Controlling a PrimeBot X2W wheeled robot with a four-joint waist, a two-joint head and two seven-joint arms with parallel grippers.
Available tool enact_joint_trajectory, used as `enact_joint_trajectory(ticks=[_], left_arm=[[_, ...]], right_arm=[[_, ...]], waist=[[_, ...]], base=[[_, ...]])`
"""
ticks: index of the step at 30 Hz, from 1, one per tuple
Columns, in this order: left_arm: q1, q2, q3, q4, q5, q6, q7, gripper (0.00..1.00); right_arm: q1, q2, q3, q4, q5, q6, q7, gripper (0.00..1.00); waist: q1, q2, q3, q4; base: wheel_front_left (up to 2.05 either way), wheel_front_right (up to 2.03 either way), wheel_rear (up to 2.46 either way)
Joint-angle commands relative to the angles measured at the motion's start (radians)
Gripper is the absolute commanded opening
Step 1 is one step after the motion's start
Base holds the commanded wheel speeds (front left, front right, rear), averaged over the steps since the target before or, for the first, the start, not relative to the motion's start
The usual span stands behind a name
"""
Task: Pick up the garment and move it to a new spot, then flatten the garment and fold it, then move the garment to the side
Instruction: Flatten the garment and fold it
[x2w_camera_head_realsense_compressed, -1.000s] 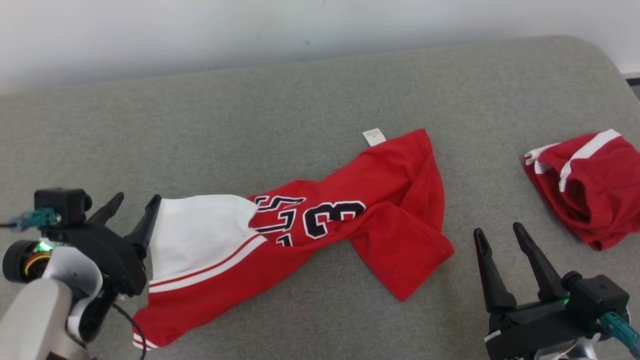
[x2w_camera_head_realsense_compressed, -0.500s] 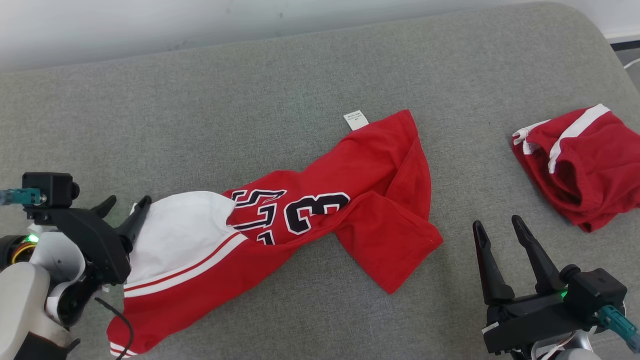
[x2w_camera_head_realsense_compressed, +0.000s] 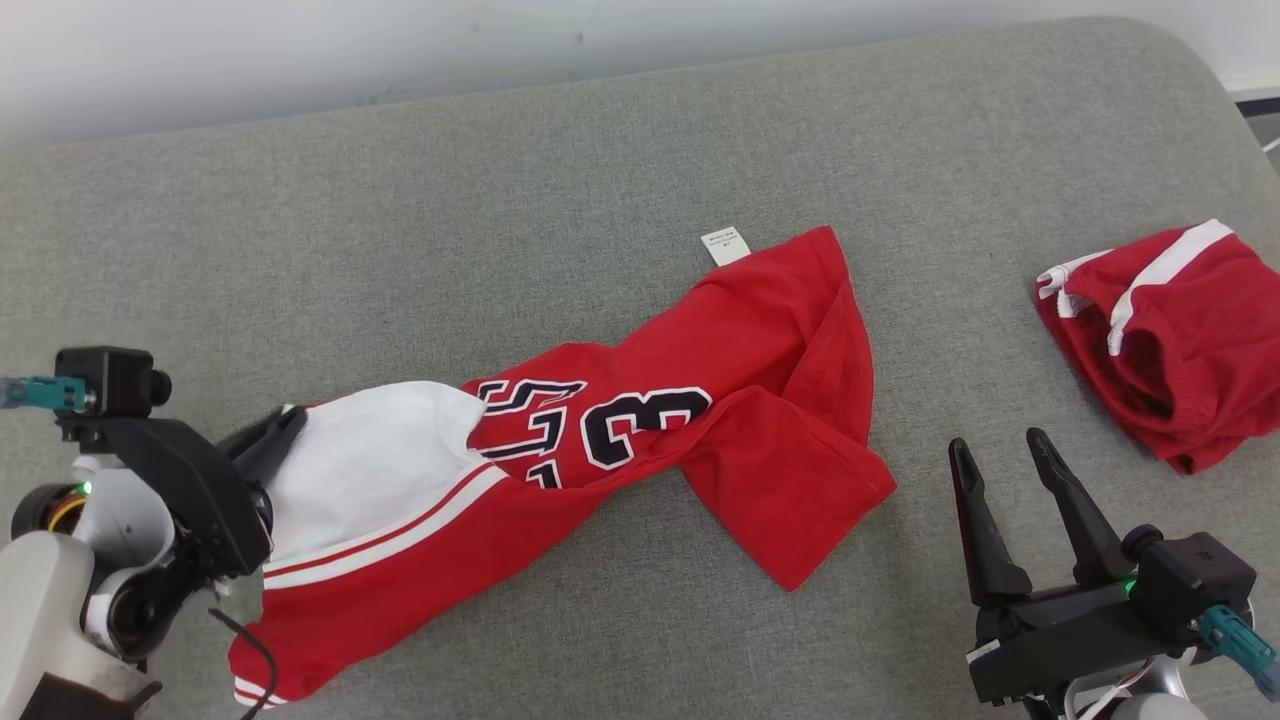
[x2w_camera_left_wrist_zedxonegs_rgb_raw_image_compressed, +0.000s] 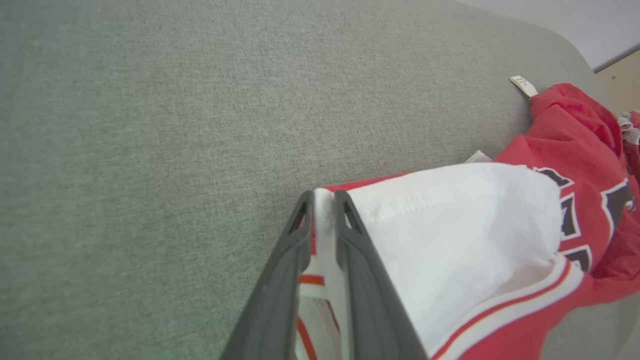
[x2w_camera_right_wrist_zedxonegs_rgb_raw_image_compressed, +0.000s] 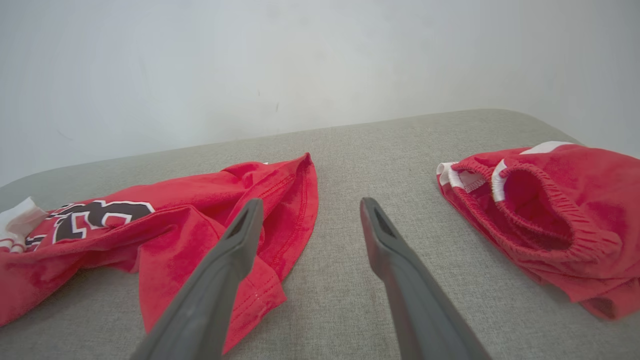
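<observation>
The garment (x2w_camera_head_realsense_compressed: 640, 420) is a red jersey with black numbers, a white panel and white stripes, lying twisted across the grey cushion (x2w_camera_head_realsense_compressed: 500, 200). My left gripper (x2w_camera_head_realsense_compressed: 285, 425) sits at its white left end. In the left wrist view the left gripper (x2w_camera_left_wrist_zedxonegs_rgb_raw_image_compressed: 324, 197) is shut on the garment (x2w_camera_left_wrist_zedxonegs_rgb_raw_image_compressed: 450, 225), pinching a fold of its white edge between the two fingers. My right gripper (x2w_camera_head_realsense_compressed: 1000, 448) stands open at the lower right, apart from the cloth. In the right wrist view the right gripper (x2w_camera_right_wrist_zedxonegs_rgb_raw_image_compressed: 310, 207) points past the garment (x2w_camera_right_wrist_zedxonegs_rgb_raw_image_compressed: 165, 225) with nothing between its fingers.
A second red garment with white trim (x2w_camera_head_realsense_compressed: 1170, 340), bunched up, lies at the right edge and shows in the right wrist view (x2w_camera_right_wrist_zedxonegs_rgb_raw_image_compressed: 540, 215). A small white label (x2w_camera_head_realsense_compressed: 726, 246) sticks out from the jersey's far edge. A pale wall runs behind the cushion.
The left gripper's fingers have come together on the garment's white edge. The right gripper stays open in place. The head camera has shifted a little.
</observation>
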Motion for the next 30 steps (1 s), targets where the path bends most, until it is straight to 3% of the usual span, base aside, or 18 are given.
enact_joint_trajectory(ticks=[1, 13, 21, 30], left_arm=[[0.022, 0.002, 0.003, -0.002, -0.011, -0.001, 0.008, 0.0], [0.023, 0.015, 0.018, -0.07, -0.016, -0.002, -0.036, 0.0], [0.019, 0.007, 0.008, -0.082, -0.018, -0.001, -0.038, 0.0], [0.013, 0.0, -0.001, -0.078, -0.025, -0.004, -0.047, 0.0]], right_arm=[[-0.002, -0.003, -0.003, -0.001, -0.001, 0.0, 0.0, 1.0], [-0.011, -0.025, -0.086, 0.001, -0.009, 0.0, 0.001, 1.0], [-0.029, -0.105, 0.057, 0.065, 0.066, 0.0, 0.093, 1.0], [-0.095, -0.134, 0.191, 0.185, 0.152, 0.0, 0.107, 1.0]], waist=[[-0.0001, -0.0001, -0.001, 0.0], [-0.0001, -0.0001, -0.008, 0.006], [-0.0001, -0.0001, -0.008, 0.021], [-0.0001, -0.0001, -0.008, 0.031]], base=[[0.0, 0.0, 0.0], [0.0, 0.0, 0.0], [0.0, 0.0, 0.0], [0.0, 0.0, 0.0]])
